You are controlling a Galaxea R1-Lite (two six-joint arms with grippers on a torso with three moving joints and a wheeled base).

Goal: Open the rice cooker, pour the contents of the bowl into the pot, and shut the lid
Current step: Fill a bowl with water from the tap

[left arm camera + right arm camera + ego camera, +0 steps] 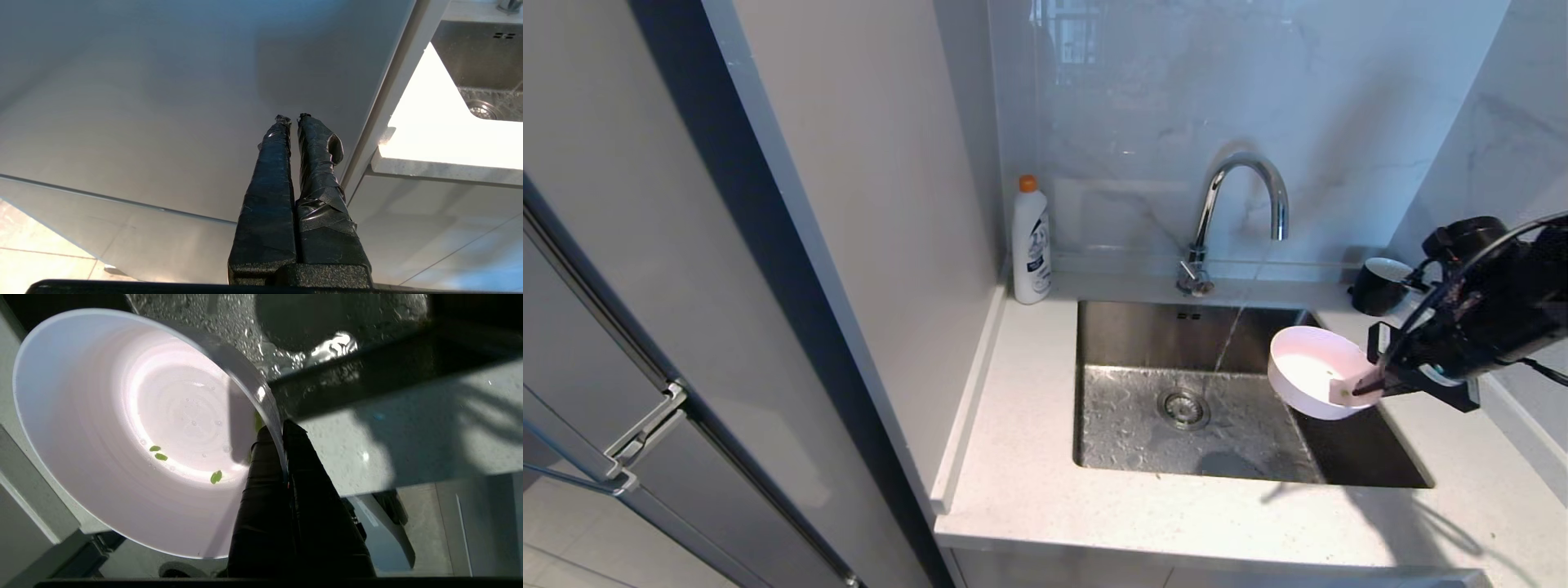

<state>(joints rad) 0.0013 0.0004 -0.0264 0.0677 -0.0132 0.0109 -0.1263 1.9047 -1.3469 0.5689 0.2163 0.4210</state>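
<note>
My right gripper (1364, 385) is shut on the rim of the small pink bowl (1311, 371), one finger inside and one outside. It holds the bowl tilted in the air over the right side of the sink (1127, 327). In the right wrist view the bowl (102, 457) shows its white inside with three green bits (215, 477) of the contents stuck near the bottom, and the right gripper (280, 426) pinches the wall. The rice cooker, its pot and its lid are out of view. My left gripper (292, 119) hangs shut and empty beside a grey cabinet panel.
A thin stream of water runs from the chrome tap (1241, 212) into the sink. A white bottle (1031, 245) with an orange cap stands at the sink's back left corner. A black cup (1379, 286) sits at the back right. A tall grey cabinet (792, 269) fills the left.
</note>
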